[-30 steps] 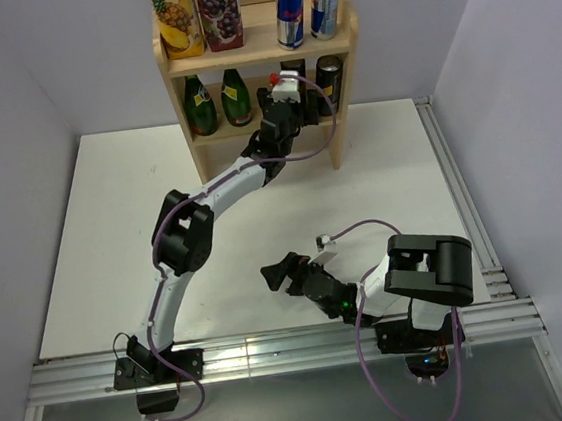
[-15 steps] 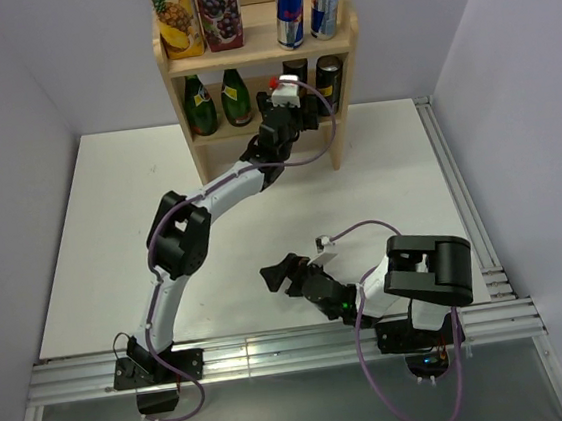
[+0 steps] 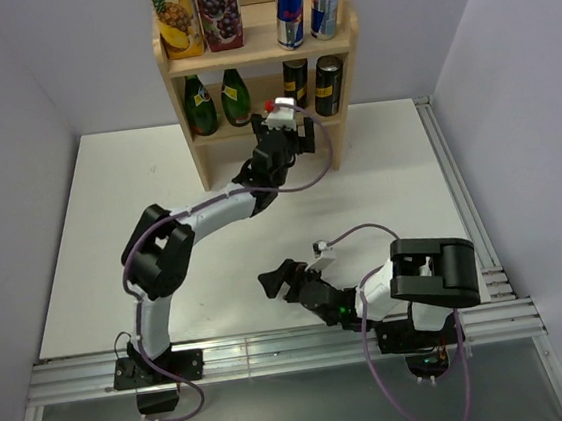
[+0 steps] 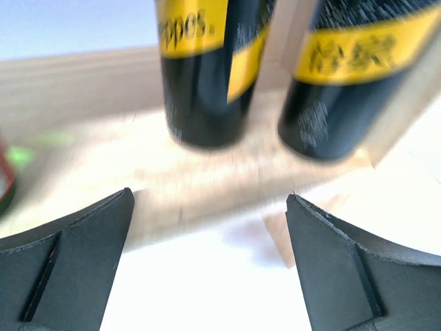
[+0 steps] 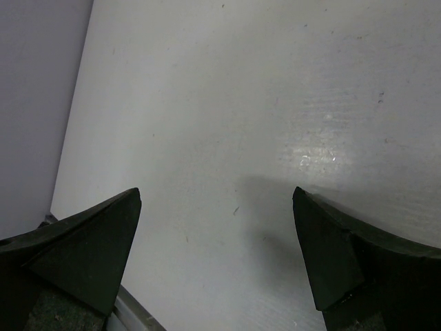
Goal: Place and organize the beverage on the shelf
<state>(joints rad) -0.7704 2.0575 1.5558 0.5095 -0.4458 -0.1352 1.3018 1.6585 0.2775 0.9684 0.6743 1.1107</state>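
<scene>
The light wood shelf [image 3: 339, 41] stands at the table's far edge. Its top tier holds two juice cartons [image 3: 174, 19] and two blue cans [image 3: 289, 10]. The middle tier holds two green bottles [image 3: 200, 105] and two black-and-yellow cans [image 3: 327, 85]. My left gripper [image 3: 288, 129] is open and empty, just in front of the middle tier. In the left wrist view the two black cans [image 4: 203, 69] stand upright on the shelf board [image 4: 103, 179], beyond my open left gripper [image 4: 209, 198]. My right gripper [image 3: 280, 275] is open and empty over the near tabletop; it also shows in the right wrist view [image 5: 215, 193].
The white tabletop [image 3: 110, 208] is bounded by grey walls on the left, right and back. Aluminium rails [image 3: 276, 352] run along the near edge, and more rails [image 3: 461, 202] run along the right side.
My left gripper has drawn back from the middle tier toward me, open, and the left black can now shows fully on the shelf. The left elbow swung left. The right arm hardly moved.
</scene>
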